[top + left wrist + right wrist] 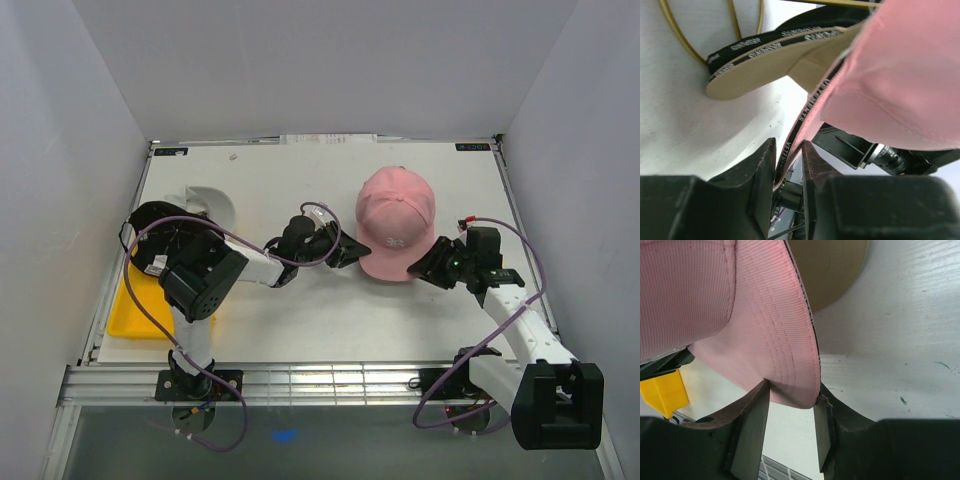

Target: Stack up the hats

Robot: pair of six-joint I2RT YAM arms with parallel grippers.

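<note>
A pink fabric baseball cap (397, 222) is held right of centre above the white counter (300, 320), crown up, with its brim pointing toward the arm bases. Both arms hold it at once. The left fingers (762, 175) are slightly apart around the cap's lower edge at its left side, where a black lettered sweatband shows between them. The right fingers (752, 430) pinch the near right edge of the curved pink brim, with the fabric filling the gap between them. Both wrist views show the gripped edges lifted off the counter. Under the pink cap lies the tan brim (765, 65) of another cap, edged with a black lettered band. The left wrist view shows it just beside the pink fabric and the right wrist view shows it beyond the pink brim, though whether they touch cannot be told. Thin rods of a gold wire stand (670, 25) rise behind that tan brim. Well apart at the counter's left side, a white cap (208, 203) and a black cap (160, 232) lie partly hidden by the left arm. A yellow plastic tray (130, 315) sits just nearer than them at the left edge.
</note>
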